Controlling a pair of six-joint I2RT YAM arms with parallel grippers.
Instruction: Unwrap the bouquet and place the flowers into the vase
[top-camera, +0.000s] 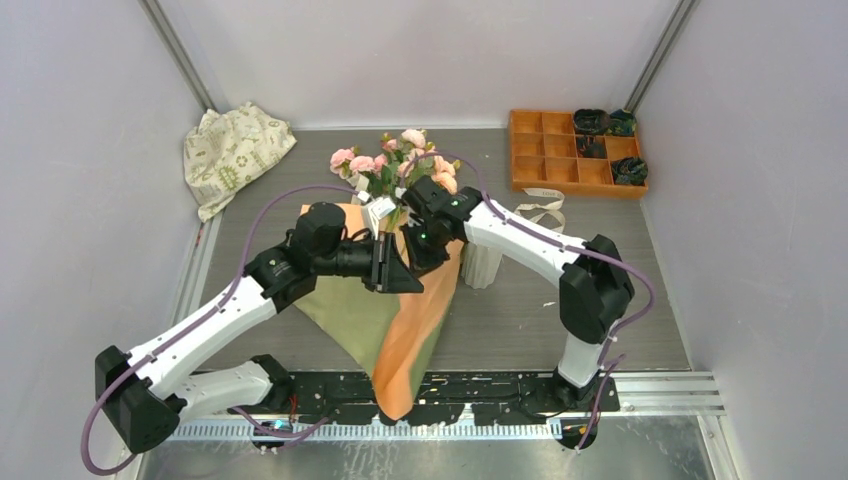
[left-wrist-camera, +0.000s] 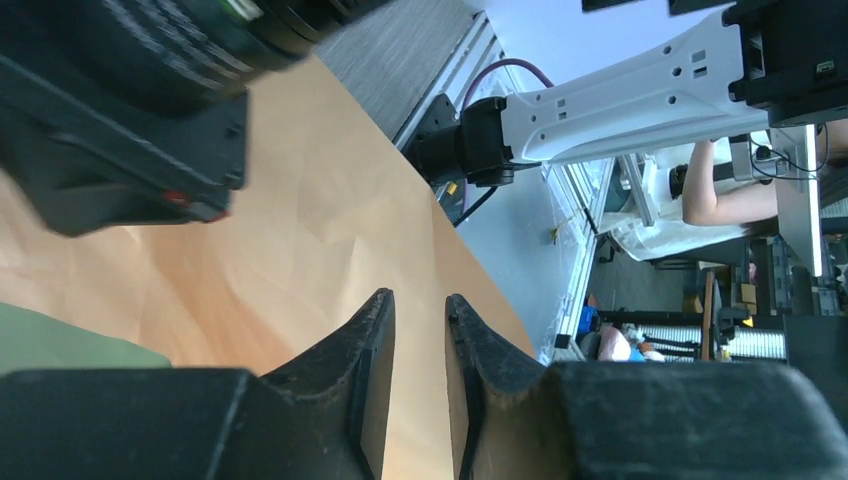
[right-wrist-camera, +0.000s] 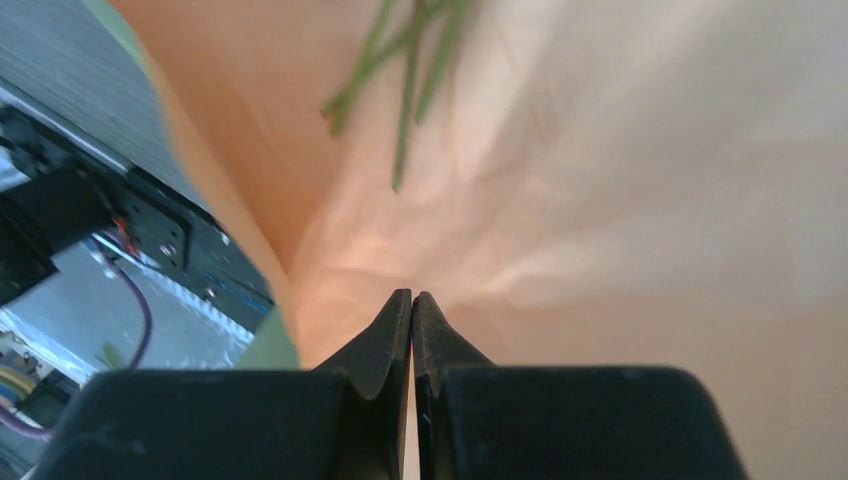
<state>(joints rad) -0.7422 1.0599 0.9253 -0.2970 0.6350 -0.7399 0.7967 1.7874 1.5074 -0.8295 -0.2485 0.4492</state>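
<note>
Orange paper (right-wrist-camera: 600, 200), thin and creasable, meets the right gripper (right-wrist-camera: 412, 298), tips pressed together, perhaps on a fold; the left gripper (left-wrist-camera: 420, 300) hovers slightly spread. The opened bouquet (top-camera: 350, 315) of pink flowers (top-camera: 362, 163) lies on the grey tabletop (top-camera: 540, 320) beside the white ribbed vase (top-camera: 483, 268); its light, bendy green stems (right-wrist-camera: 405, 110) suit grasping.

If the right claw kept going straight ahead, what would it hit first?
Probably the bouquet's orange paper lining, right at the closed tips of the right gripper; the green stems lie further on.
</note>
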